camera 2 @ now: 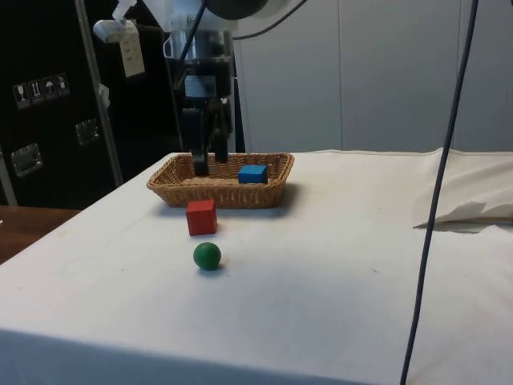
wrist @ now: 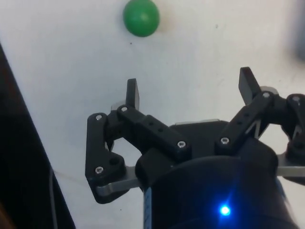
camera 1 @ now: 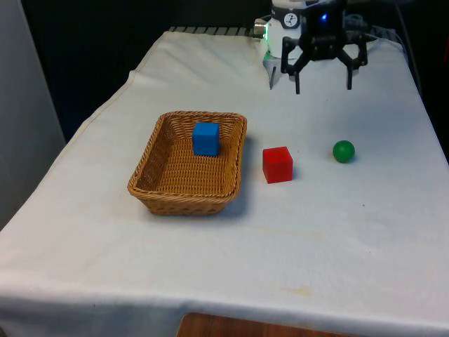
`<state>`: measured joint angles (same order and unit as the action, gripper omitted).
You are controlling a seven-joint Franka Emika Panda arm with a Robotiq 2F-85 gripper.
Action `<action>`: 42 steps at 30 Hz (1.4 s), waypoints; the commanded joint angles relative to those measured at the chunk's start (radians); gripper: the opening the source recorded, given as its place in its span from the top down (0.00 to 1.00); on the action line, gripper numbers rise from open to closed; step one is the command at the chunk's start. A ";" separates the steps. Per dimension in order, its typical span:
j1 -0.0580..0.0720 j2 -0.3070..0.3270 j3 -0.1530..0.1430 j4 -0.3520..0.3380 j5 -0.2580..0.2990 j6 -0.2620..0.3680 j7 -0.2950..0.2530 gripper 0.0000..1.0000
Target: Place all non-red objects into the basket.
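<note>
Your end effector [camera 1: 323, 90] hung above the table [camera 1: 365, 232] with fingers apart and empty, blue cube [camera 1: 205, 138] sat inside the basket [camera 1: 168, 191], red cube [camera 1: 277, 164] just beside the basket, green ball [camera 1: 343, 151] near the red cube.

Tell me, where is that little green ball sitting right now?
The green ball lies on the white cloth towards the front view's right, just beyond the red cube, well outside the basket.

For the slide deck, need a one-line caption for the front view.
Open gripper hovers above the cloth; blue cube in basket, red cube and green ball outside.
</note>
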<state>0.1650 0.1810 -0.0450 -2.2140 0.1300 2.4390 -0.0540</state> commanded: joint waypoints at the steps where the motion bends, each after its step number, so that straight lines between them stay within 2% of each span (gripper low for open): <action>1: 0.005 -0.003 0.002 -0.002 -0.007 0.001 0.016 0.00; 8: 0.007 -0.001 0.039 0.002 -0.007 0.001 0.048 0.00; 9: 0.002 0.000 0.042 0.002 0.000 0.000 0.037 0.00; 10: 0.008 0.000 0.044 0.002 -0.007 0.001 0.053 0.00; 18: 0.009 0.005 0.086 0.010 -0.007 0.002 0.089 0.00; 19: 0.003 0.001 0.085 0.006 0.000 0.000 0.074 0.00; 20: 0.009 0.006 0.090 0.011 -0.007 0.002 0.093 0.00; 25: 0.010 0.012 0.116 0.020 -0.008 0.001 0.116 0.00; 27: 0.005 0.008 0.120 0.016 0.000 0.000 0.106 0.00; 28: 0.009 0.016 0.122 0.024 -0.007 0.002 0.121 0.00; 34: 0.009 0.032 0.132 0.037 -0.005 0.004 0.123 0.00; 42: 0.003 0.060 0.135 0.047 0.005 0.018 0.109 0.00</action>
<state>0.1690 0.2380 0.0880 -2.1700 0.1300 2.4530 0.0580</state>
